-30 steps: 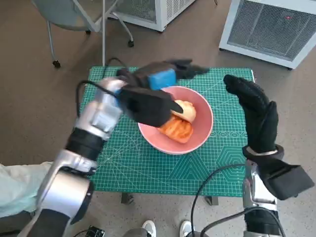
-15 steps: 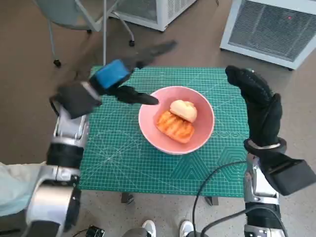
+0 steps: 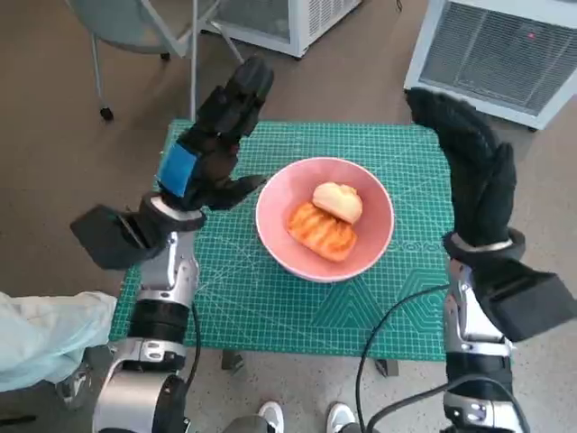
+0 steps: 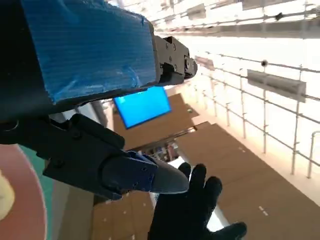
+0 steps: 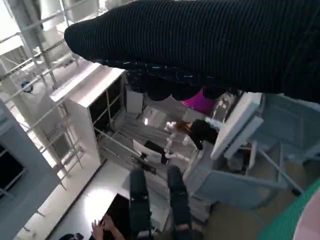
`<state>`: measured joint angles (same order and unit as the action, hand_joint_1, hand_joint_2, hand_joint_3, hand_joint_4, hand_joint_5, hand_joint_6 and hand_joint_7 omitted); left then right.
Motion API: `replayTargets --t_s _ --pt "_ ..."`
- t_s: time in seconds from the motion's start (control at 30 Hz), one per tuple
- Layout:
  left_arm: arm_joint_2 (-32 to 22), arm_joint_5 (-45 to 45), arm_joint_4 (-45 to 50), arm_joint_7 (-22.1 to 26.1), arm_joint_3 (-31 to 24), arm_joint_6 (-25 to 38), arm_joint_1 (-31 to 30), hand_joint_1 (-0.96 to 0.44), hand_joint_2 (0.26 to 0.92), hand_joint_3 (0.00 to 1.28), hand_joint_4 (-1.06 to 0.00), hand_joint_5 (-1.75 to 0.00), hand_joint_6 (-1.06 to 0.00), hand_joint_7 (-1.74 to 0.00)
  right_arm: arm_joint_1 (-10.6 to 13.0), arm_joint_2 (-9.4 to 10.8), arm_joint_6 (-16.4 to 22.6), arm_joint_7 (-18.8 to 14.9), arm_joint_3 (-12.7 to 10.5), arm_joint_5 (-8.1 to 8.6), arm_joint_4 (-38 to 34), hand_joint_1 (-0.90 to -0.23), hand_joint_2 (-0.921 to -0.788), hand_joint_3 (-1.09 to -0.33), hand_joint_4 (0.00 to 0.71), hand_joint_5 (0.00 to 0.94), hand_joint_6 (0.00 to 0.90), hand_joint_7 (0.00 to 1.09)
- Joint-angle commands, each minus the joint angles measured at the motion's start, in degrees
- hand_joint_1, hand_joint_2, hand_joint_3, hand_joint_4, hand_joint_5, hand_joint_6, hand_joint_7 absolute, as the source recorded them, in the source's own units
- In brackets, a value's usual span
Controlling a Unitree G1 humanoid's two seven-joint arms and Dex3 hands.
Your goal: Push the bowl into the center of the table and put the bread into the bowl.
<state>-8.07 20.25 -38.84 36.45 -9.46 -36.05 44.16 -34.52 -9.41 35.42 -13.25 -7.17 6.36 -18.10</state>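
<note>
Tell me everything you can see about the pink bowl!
The pink bowl is round, smooth and shallow, and looks like plastic or glazed ceramic. It sits upright near the middle of the green mat on the table. Inside lie two pieces of bread, a pale roll and a golden ridged pastry, touching each other. No robot hand touches the bowl.

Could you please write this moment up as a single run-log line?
bowl: mid-table, on mat | bread: two pieces inside bowl | left hand: raised beside bowl, holds nothing | right hand: raised, holds nothing
</note>
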Motion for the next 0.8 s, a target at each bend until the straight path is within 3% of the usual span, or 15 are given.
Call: replayTargets --t_s 0.03,0.3,0.8 --pt "-0.3 1.85 2.14 2.06 -0.29 1.79 -0.31 -0.81 0.921 0.31 0.0 0.0 -0.15 -0.01 -0.81 -1.25 -0.3 0.21 0.18 -1.11 -0.99 -0.741 -0.921 -0.806 0.115 0.0 -0.001 0.37" --pt "-0.79 3.55 4.7 4.77 -0.04 6.14 -1.05 -0.8 0.921 0.22 0.0 0.0 -0.13 -0.01 -2.07 -2.11 0.27 -0.37 0.52 -0.48 -2.33 -0.742 -0.921 -0.807 0.106 0.0 -0.001 0.35" --pt "-0.9 3.21 6.62 4.43 -0.36 9.08 -1.54 -0.79 0.921 0.15 0.0 0.0 -0.07 0.0 -1.89 -2.21 -0.79 -0.12 0.91 -0.37 -0.9 -0.732 -0.921 -0.808 0.106 0.0 -0.001 0.35"
